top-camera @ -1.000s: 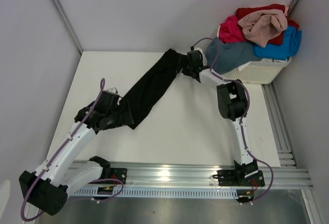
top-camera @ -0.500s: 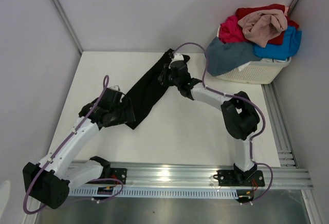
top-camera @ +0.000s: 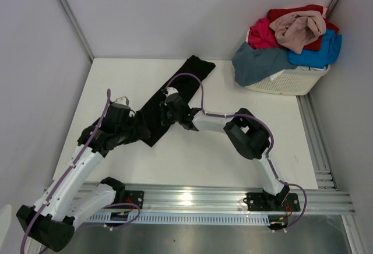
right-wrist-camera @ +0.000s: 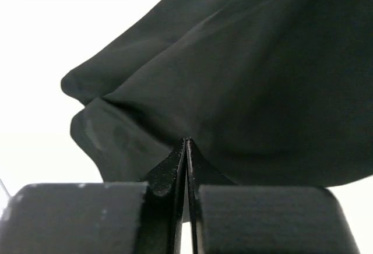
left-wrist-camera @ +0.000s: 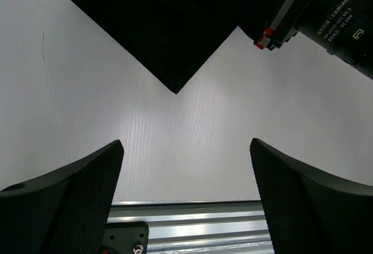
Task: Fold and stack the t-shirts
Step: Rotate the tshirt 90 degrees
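Black t-shirt (top-camera: 189,73) — one — under right gripper (right-wrist-camera: 186,143); five t-shirts (top-camera: 297,30) heaped in basket (top-camera: 291,82); left gripper (left-wrist-camera: 185,144) wide.

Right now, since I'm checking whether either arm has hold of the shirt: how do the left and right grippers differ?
The left gripper is open, fingers wide apart; the right gripper is shut, fingers pressed together. The left gripper holds nothing and sits above bare table, just short of a corner of the black t-shirt; the right gripper is empty too, its tips over that shirt. Both are at the same shirt.
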You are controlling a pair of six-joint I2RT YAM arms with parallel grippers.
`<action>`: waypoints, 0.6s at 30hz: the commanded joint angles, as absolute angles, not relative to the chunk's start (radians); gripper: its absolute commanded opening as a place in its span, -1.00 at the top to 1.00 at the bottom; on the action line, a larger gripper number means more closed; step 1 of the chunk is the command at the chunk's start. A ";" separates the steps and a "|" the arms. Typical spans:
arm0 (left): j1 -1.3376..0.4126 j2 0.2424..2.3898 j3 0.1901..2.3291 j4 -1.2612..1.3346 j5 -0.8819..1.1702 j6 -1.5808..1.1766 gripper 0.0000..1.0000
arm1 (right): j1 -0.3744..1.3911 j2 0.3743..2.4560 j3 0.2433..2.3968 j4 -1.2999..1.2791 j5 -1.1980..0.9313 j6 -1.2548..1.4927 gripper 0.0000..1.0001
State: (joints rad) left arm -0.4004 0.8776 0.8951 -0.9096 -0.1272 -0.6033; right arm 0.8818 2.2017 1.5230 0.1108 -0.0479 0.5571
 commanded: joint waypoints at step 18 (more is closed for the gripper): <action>-0.410 0.877 0.856 -0.890 -0.103 -0.615 -0.87 | 0.922 2.221 1.396 0.144 -0.193 0.618 1.00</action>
State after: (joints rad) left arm -0.4011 0.8738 0.8619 -0.9123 -0.1184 -0.6044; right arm 0.9066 2.2341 1.4433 0.1883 -0.1696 0.6319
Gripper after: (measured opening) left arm 0.933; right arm 0.003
